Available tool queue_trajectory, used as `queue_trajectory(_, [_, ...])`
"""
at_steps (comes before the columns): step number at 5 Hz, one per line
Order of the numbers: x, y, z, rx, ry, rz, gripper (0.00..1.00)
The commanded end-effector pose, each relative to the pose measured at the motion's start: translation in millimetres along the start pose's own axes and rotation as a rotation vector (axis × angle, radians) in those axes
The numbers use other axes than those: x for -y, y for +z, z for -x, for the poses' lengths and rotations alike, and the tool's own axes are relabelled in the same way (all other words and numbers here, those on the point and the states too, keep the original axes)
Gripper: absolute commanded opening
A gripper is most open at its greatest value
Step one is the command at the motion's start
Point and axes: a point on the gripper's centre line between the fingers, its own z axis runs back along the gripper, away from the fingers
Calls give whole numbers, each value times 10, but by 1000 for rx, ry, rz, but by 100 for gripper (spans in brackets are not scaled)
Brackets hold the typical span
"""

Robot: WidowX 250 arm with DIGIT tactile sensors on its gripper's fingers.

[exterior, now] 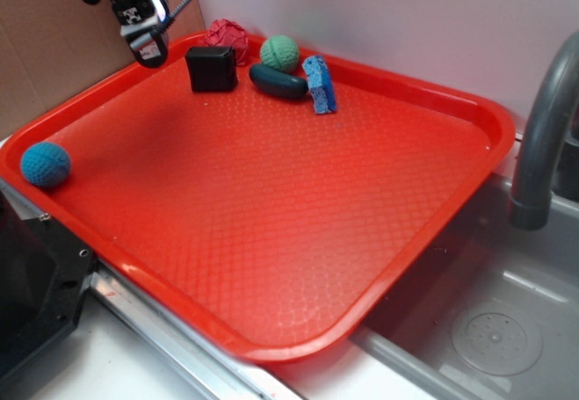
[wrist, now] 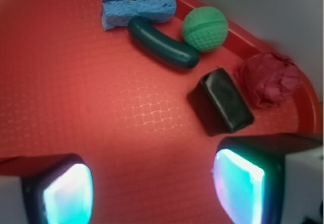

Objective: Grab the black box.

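The black box (exterior: 212,68) is a small matte cube resting on the red tray (exterior: 271,237) near its far left corner. In the wrist view the black box (wrist: 223,101) lies just ahead of my right fingertip. My gripper (exterior: 147,45) hangs above the tray's far left rim, to the left of the box and apart from it. The gripper (wrist: 154,188) is open, and only bare red tray shows between its glowing pads (wrist: 68,193).
Behind the box sit a crumpled red ball (exterior: 226,36) and a green ball (exterior: 280,53). A dark green oval object (exterior: 278,81) and a blue sponge (exterior: 319,84) lie to the box's right. A blue ball (exterior: 45,165) rests at the tray's left edge. A sink and grey faucet (exterior: 541,138) stand at right.
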Motion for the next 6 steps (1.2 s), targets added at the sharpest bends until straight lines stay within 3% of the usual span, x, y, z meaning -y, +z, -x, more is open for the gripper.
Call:
queue_trajectory(1, [-320, -191, -166, -47, -8, -111, 100])
queue_trajectory(2, [-613, -460, -288, -35, -36, -122, 100])
queue_trajectory(3, [-674, -659, -384, -37, -77, -103, 100])
queue_trajectory(5, [-518, -850, -337, -72, -81, -10, 100])
queue_trajectory(6, [-352, -730, -296, -47, -55, 8, 0])
